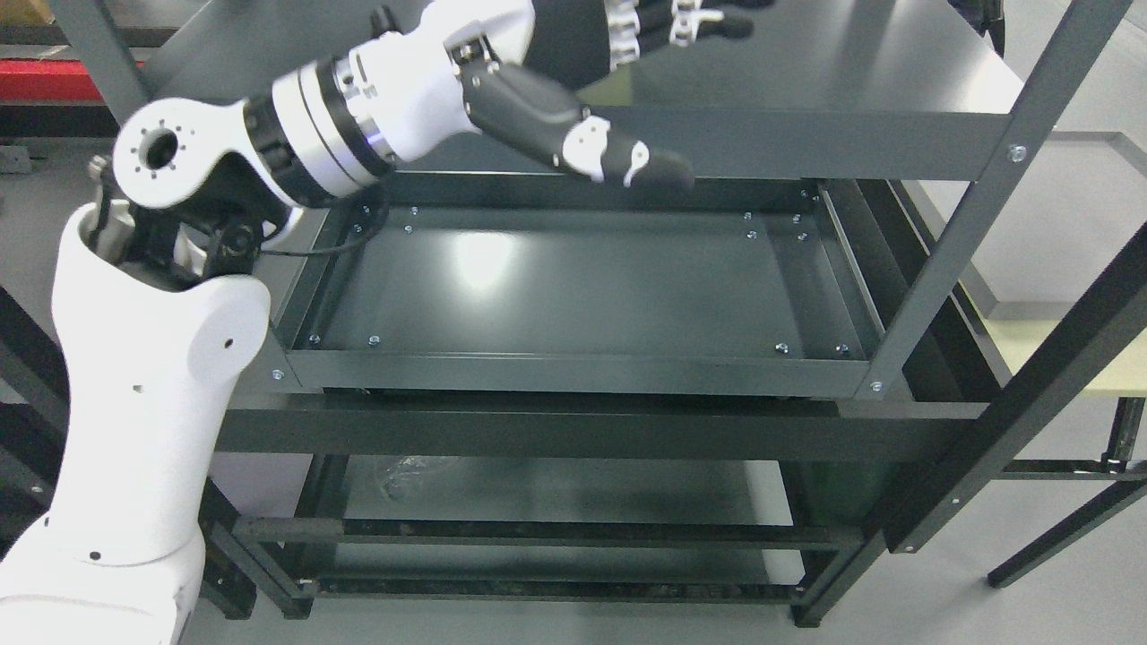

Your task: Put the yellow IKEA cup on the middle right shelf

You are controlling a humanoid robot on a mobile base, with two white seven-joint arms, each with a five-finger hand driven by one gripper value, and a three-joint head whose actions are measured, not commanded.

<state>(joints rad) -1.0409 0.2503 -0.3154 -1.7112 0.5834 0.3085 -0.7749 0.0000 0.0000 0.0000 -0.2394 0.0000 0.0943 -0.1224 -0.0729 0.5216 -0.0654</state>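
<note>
Dark grey metal shelving (573, 372) fills my view, a rack of shallow trays bolted to angled posts, standing on a pale grey floor (1057, 600); beside it on the right is a light table (1075, 233) with a raised rim. My left arm comes in from the lower left, bends at the elbow and reaches up across the rack, so that my left hand (627, 36) sits over the top shelf (851, 81) at the upper edge of the view. Its thumb juts out toward the front rail and the fingers (708, 27) stretch out straight and apart from it, gripping nothing that I can see, though the tips are cut off by the edge. My right arm does not show. The yellow cup is nowhere in view: the middle shelf tray (582, 287) shows only bare, glossy metal with a glare patch, its right part included, and the lower shelf (556, 488) shows no cup either. I judge I cannot settle the step from this, as the cup may lie beyond the upper edge, so any next move depends on finding it
</note>
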